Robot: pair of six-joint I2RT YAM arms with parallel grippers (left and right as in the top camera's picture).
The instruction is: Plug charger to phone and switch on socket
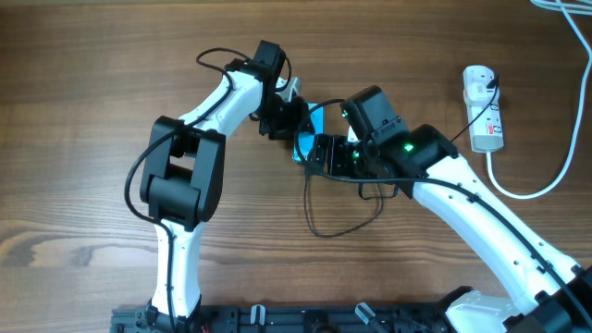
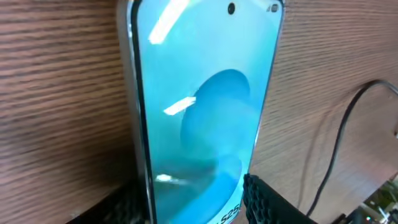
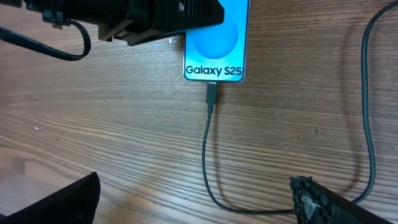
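Note:
The phone (image 1: 308,137) lies flat on the table, cyan screen up; its white band reads "Galaxy S25" in the right wrist view (image 3: 214,43). My left gripper (image 1: 289,118) is half open over the phone and still opening. The charger's thin black cable (image 1: 344,222) loops on the table. Its connector (image 3: 212,96) sits against the middle of the phone's lower edge. My right gripper (image 1: 326,155) is open and empty, a little back from the connector, fingers wide apart either side of the cable (image 3: 193,205). The socket (image 1: 487,118) (image 1: 481,85) lies at the far right with a black plug in it.
The socket's white lead (image 1: 541,190) curves along the right side of the table. Another white cable (image 1: 566,17) crosses the top right corner. The left arm's black body (image 3: 143,18) covers the phone's upper part in the right wrist view.

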